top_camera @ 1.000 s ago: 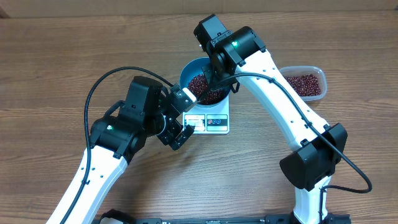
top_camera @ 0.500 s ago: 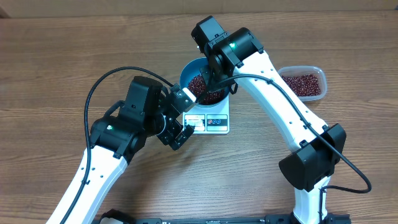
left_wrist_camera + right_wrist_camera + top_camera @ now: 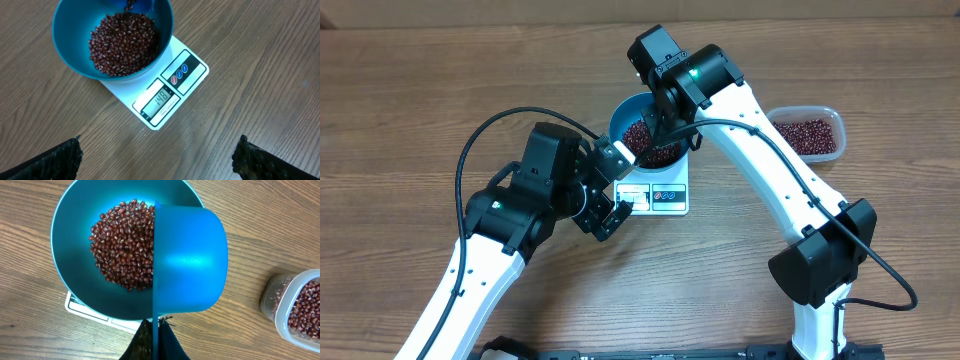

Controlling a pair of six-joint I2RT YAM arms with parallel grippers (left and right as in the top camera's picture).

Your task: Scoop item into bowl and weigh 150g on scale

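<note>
The blue bowl (image 3: 620,118) stands on the white scale (image 3: 665,196) and holds a heap of red-brown beans (image 3: 125,42). In the left wrist view the scale's display (image 3: 161,101) reads 148. My right gripper (image 3: 156,335) is shut on the handle of a blue scoop (image 3: 190,260). The scoop is turned on its side over the bowl's right half, and a few beans drop from it (image 3: 131,5). My left gripper (image 3: 157,160) hangs open and empty by the scale's left edge.
A clear plastic tub (image 3: 810,133) with more beans stands to the right of the scale, also seen as the tub (image 3: 300,310) in the right wrist view. Wooden table (image 3: 420,100) surrounds everything. The left arm's black cable (image 3: 480,140) loops over the table at the left.
</note>
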